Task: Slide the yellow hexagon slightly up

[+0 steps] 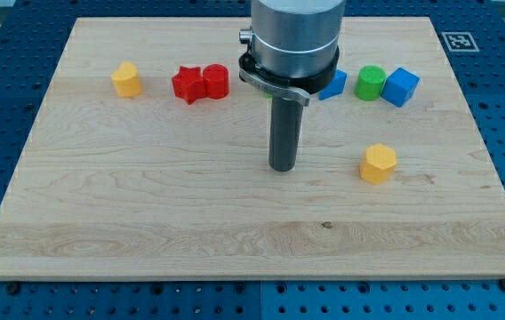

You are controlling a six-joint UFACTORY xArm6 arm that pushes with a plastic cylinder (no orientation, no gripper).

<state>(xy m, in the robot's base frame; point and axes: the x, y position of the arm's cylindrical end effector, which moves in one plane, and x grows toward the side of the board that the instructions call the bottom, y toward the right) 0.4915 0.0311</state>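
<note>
While my tip (282,167) rests mid-board, the yellow hexagon (378,164) sits apart to the view's right. There is no gripper on the rod. A square printed marker (456,40) lies just off the board's (146,222) top-right corner; no readable text.

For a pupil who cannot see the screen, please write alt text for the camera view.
A dark rod from the arm stands on a wooden board, my tip left of a yellow hexagon and apart from it. Along the view's top lie a yellow block, two touching red blocks, a partly hidden blue block, a green cylinder and a blue cube.
</note>
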